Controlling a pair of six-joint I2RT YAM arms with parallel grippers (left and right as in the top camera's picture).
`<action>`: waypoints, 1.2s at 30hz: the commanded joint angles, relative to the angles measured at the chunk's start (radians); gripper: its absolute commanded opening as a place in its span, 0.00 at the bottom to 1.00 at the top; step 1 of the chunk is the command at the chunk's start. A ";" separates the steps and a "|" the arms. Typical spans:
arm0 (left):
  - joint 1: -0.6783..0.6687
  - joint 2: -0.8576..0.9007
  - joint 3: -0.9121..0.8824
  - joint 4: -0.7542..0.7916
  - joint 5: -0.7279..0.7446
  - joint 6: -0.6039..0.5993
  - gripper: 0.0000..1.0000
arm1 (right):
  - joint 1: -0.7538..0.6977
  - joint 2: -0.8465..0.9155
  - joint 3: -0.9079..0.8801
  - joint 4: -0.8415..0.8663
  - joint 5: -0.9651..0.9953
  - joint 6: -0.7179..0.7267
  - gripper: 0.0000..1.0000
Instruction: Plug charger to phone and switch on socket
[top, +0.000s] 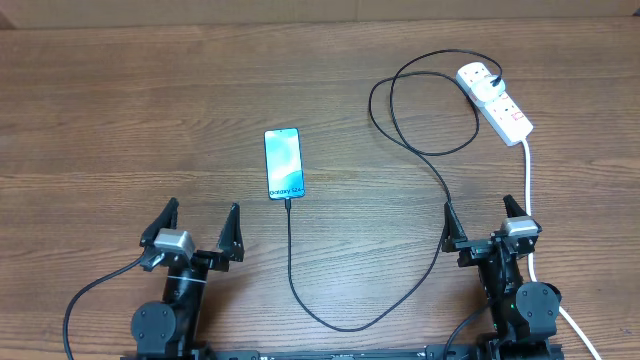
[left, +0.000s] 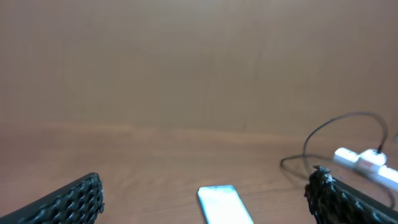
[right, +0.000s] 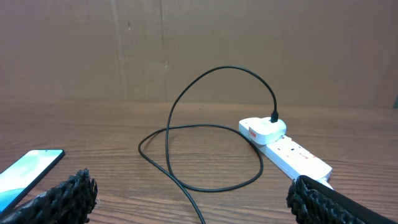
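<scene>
Ahead of the empty, spread left claw (top: 203, 206) and right claw (top: 478, 204), the blue-screened phone (top: 283, 164) lies flat.

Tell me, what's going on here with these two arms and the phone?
Two robot arms have the task of plugging a charger into a phone and switching the socket on; the cable is already in the phone. The left fingers and right fingers are spread open at the near side, holding nothing. The black charger cable runs in a long loop from the white socket strip and reaches the phone. I cannot tell whether the switch is on.
</scene>
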 joint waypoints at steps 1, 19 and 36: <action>0.011 -0.013 -0.008 -0.050 -0.067 -0.006 1.00 | 0.005 -0.010 -0.010 0.006 0.010 -0.002 1.00; 0.011 -0.013 -0.009 -0.154 -0.215 0.211 1.00 | 0.005 -0.010 -0.010 0.006 0.010 -0.001 1.00; 0.018 -0.013 -0.009 -0.158 -0.198 0.099 1.00 | 0.005 -0.010 -0.010 0.006 0.010 -0.001 1.00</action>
